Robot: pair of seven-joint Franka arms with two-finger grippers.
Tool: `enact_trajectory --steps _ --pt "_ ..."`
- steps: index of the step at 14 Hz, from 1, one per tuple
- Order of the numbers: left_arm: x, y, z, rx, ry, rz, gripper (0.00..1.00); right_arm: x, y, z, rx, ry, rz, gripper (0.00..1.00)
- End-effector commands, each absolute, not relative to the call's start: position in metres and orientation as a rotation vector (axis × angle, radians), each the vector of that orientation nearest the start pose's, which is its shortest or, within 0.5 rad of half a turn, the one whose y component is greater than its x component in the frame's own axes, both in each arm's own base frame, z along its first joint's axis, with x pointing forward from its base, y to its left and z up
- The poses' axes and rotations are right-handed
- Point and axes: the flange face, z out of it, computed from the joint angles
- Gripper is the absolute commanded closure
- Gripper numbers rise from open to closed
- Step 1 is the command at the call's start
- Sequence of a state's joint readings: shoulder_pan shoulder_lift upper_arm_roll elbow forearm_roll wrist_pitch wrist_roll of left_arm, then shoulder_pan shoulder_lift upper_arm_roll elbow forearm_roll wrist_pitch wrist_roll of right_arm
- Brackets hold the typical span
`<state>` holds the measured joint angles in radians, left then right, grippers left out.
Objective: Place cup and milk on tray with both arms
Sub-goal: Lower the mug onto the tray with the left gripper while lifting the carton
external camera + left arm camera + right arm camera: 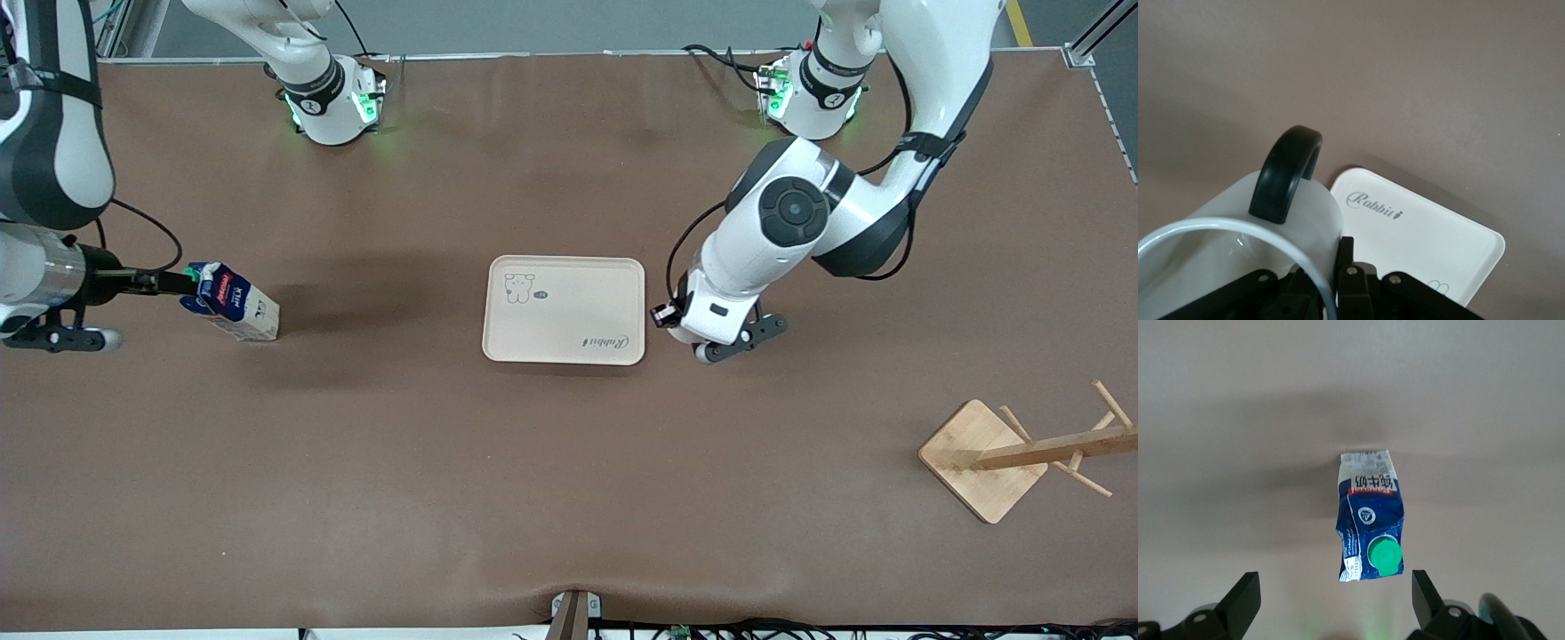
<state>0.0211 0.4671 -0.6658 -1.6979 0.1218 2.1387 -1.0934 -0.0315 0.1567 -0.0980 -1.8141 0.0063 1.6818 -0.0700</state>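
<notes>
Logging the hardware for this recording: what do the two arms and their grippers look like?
Both arms are glossy white shells with black and dark grey joint sections. The left arm has a round black cap on one joint, and black cables run along both. Green lights glow at each base. The left gripper and right gripper are black.

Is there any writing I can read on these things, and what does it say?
"Rabbit" in cursive, on the tray.
Three dark Chinese characters for milk, on the milk carton, seen by the right wrist camera.
Red label below them: too blurred to read.
Small print down the carton's edge: too small to read.
</notes>
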Motion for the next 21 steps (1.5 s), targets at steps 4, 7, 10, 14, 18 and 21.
enact_trajectory --steps 4,7,10,14,18,21 --pt "0.547 -0.402 0.344 -3.145 -0.835 0.217 1.00 0.520 -0.075 0.400 -3.100 0.104 0.374 0.00" --pt "0.534 -0.422 0.322 -3.107 -0.849 0.248 1.00 0.521 -0.079 0.398 -3.132 0.084 0.374 0.00" --pt "0.523 -0.447 0.293 -3.038 -0.914 0.241 1.00 0.520 -0.088 0.395 -3.131 0.109 0.367 0.00" --pt "0.507 -0.470 0.260 -2.968 -1.007 0.235 1.00 0.512 -0.101 0.375 -3.130 0.146 0.338 0.00" --pt "0.499 -0.480 0.243 -2.953 -1.069 0.193 1.00 0.496 -0.101 0.355 -3.124 0.159 0.319 0.00" --pt "0.495 -0.483 0.231 -2.957 -1.058 0.193 1.00 0.496 -0.101 0.355 -3.120 0.163 0.315 0.00"
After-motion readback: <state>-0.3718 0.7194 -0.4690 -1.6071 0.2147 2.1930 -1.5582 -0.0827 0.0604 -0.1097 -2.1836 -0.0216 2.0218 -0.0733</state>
